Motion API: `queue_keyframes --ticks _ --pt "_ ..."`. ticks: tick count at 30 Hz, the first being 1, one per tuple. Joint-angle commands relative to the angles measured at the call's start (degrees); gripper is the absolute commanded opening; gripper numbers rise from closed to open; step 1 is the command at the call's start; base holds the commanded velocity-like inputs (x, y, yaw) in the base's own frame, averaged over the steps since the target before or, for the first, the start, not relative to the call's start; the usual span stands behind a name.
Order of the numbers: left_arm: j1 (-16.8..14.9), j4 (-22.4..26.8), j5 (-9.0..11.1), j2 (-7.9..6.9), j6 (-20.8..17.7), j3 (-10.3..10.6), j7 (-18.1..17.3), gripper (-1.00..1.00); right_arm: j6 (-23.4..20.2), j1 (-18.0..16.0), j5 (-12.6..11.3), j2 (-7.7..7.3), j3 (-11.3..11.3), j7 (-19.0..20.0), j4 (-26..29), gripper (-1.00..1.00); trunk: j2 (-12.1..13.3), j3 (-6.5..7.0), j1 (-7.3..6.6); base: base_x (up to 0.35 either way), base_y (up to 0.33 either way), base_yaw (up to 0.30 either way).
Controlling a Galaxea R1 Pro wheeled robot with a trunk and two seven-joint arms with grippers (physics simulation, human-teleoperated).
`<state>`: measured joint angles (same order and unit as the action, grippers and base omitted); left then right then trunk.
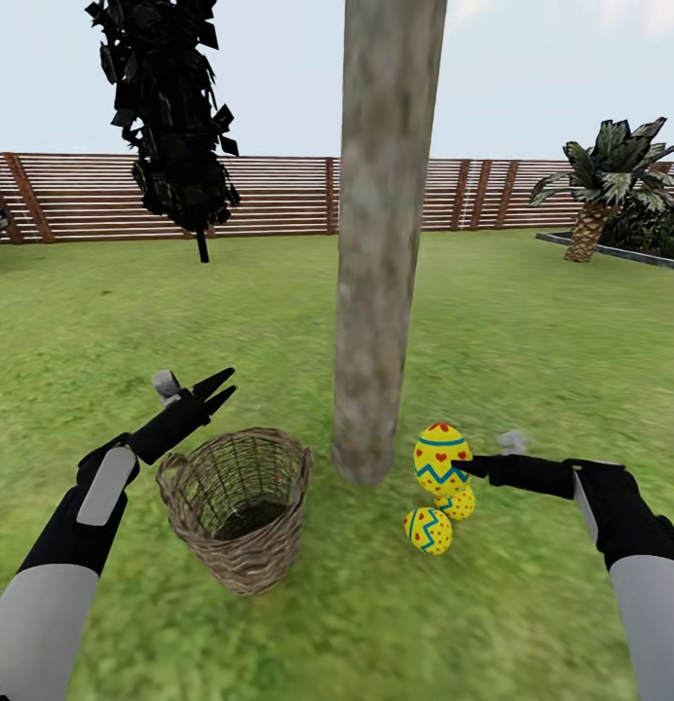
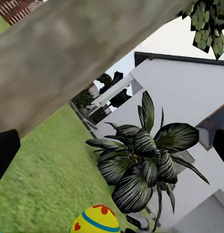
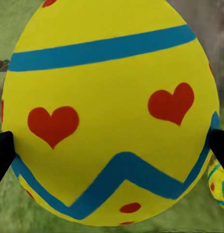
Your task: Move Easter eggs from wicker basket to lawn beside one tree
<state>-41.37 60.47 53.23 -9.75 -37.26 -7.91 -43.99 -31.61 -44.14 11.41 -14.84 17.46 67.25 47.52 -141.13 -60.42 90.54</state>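
At far left, our left gripper (image 1: 218,387) hovers with fingers spread and nothing between them, above the small brown woven-twig basket (image 1: 242,506), which looks empty. Right of it rises the thick pale grey-beige tree trunk (image 1: 381,243), and at its foot two yellow zigzag-banded Easter eggs (image 1: 429,531) lie on the mottled green lawn (image 1: 532,341). Our right gripper (image 1: 459,465) grips the third, upright egg (image 3: 112,111) just above them. Released from here, we judge it could strike the pair and roll them away from the tree.
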Motion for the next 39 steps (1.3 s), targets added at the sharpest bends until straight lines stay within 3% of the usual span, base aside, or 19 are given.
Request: queue_keyframes --ticks 1,4,5,8,11,17,21,23,26,39 --pt "0.0 0.0 0.2 0.00 -0.2 0.0 0.0 1.00 -0.4 0.0 0.4 0.10 0.2 -2.7 0.0 -1.00 0.0 -0.05 -0.01 0.000 -0.278 0.000" --pt "0.0 0.0 0.2 0.00 -0.1 0.1 0.0 1.00 -0.2 0.0 0.7 0.23 0.1 -12.7 0.1 -1.00 0.0 -0.05 -0.01 0.000 -0.302 0.000" --pt "0.0 0.0 0.2 0.00 -0.1 0.1 0.0 1.00 -0.2 0.0 0.9 0.24 0.1 -14.5 0.1 -1.00 0.0 -0.05 -0.01 0.000 -0.321 0.000" --pt "0.0 0.0 0.2 0.05 -0.1 0.1 0.0 1.00 -0.2 0.0 0.9 0.28 0.0 -16.5 0.1 -1.00 0.0 -0.05 -0.01 0.000 -0.329 0.000" --pt "0.0 0.0 0.0 1.34 -0.1 0.1 0.0 1.00 -0.2 0.0 0.9 0.57 0.0 -17.8 -0.2 -1.00 0.0 -0.05 -0.01 0.009 -0.331 0.000" --pt "0.0 -1.3 0.4 1.58 -0.1 0.1 0.0 1.00 0.1 0.0 1.5 3.06 -0.4 -29.5 -2.6 -1.00 0.0 -0.05 -0.01 0.061 -0.147 0.000" --pt "0.0 -2.9 0.4 1.58 -0.1 0.1 0.0 1.00 6.0 0.0 5.5 3.98 -0.4 -33.2 -6.8 -1.00 0.0 -0.05 -0.01 0.005 -0.015 0.003" --pt "0.0 -3.0 0.4 1.58 -0.1 0.1 0.0 1.00 8.2 0.0 6.7 5.25 -0.4 -34.0 -8.8 -1.00 0.0 -0.05 -0.01 0.084 -0.170 0.107" --pt "0.0 -2.9 0.4 1.58 -0.1 0.1 0.0 1.00 8.9 0.0 8.6 7.00 -0.4 -39.1 -9.4 -1.00 0.0 -0.05 -0.01 0.152 -0.247 0.248" --pt "0.0 -3.0 0.3 1.65 -0.1 0.1 0.0 1.00 10.0 0.0 8.9 7.45 -0.4 -40.9 -11.0 -1.00 0.0 -0.05 -0.01 0.195 -0.279 0.237"
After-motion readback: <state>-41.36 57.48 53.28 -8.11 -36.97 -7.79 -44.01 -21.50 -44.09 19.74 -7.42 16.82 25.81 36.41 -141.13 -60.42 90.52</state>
